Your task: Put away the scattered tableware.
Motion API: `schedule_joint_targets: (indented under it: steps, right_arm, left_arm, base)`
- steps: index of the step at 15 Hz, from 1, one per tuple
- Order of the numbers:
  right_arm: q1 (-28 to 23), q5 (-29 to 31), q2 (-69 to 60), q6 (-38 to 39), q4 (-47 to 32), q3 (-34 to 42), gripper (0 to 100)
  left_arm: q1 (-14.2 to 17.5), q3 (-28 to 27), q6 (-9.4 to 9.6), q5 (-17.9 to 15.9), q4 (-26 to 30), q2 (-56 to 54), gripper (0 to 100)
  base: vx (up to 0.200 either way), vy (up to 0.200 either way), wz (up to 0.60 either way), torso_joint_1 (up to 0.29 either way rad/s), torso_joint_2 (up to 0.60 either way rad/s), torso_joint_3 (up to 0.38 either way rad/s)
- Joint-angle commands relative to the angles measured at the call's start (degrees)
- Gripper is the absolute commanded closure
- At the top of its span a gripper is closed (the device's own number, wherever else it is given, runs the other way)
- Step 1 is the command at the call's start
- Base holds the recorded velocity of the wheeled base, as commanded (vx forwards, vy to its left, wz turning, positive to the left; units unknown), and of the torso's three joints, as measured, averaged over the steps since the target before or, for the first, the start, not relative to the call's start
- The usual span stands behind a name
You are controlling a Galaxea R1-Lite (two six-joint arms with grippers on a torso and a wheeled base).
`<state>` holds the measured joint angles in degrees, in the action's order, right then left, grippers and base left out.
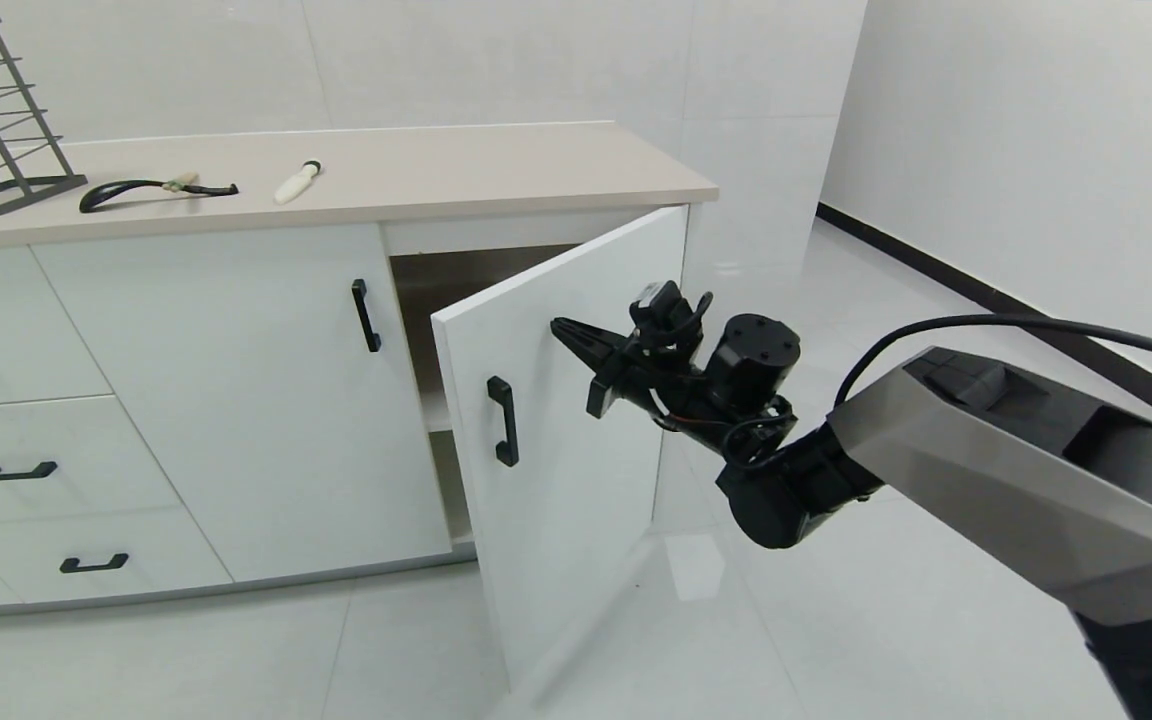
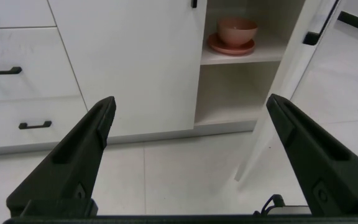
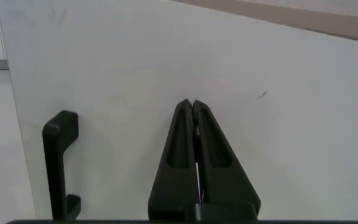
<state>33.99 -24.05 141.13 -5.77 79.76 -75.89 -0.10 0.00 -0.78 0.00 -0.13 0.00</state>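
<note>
Black ladle (image 1: pixel 151 188) and white-handled utensil (image 1: pixel 296 182) lie on the counter (image 1: pixel 496 170), well apart from both arms. Pink bowl (image 2: pixel 236 30) on a plate (image 2: pixel 229 47) sits on the cabinet shelf. Cabinet door (image 1: pixel 576 420) half open. Right gripper (image 1: pixel 561 328) pinched shut, empty, tip close to the door face beside the handle (image 1: pixel 503 420). Left gripper (image 2: pixel 191 102) spread wide, empty, facing the cabinet. Risk: that shut tip pressing the panel would likely swing the door closed and block the shelf
</note>
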Motion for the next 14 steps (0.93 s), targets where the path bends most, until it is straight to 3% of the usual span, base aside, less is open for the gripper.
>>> schedule_joint_targets:
  steps: [1,4,7,9,12,14]
  right_arm:
    - [-0.7,-0.4,0.4,0.0,0.2,0.8,100]
    - [-1.3,-0.7,-6.7,-0.1,1.8,11.9,100]
    - [-2.5,-2.1,-24.0,-0.4,6.9,37.9,100]
    - [-4.2,-3.2,-36.6,-0.6,6.8,48.8,100]
    - [-6.1,-3.1,-54.8,-0.4,6.0,61.6,100]
    - [-10.0,-3.2,-63.3,-0.4,5.1,67.6,100]
  left_arm:
    - [0.0,0.0,-0.01,0.0,0.0,0.0,0]
    - [0.0,0.0,-0.01,0.0,0.0,0.0,0]
    - [0.0,0.0,-0.01,0.0,0.0,0.0,0]
    - [0.0,0.0,-0.01,0.0,0.0,0.0,0]
    - [0.0,0.0,-0.01,0.0,0.0,0.0,0]
    - [0.0,0.0,-0.01,0.0,0.0,0.0,0]
  base:
    - [0.000,0.000,0.00,0.000,0.00,0.000]
    - [0.000,0.000,0.00,0.000,0.00,0.000]
    - [0.000,0.000,0.00,0.000,0.00,0.000]
    - [0.000,0.000,0.00,0.000,0.00,0.000]
    - [0.000,0.000,0.00,0.000,0.00,0.000]
    - [0.000,0.000,0.00,0.000,0.00,0.000]
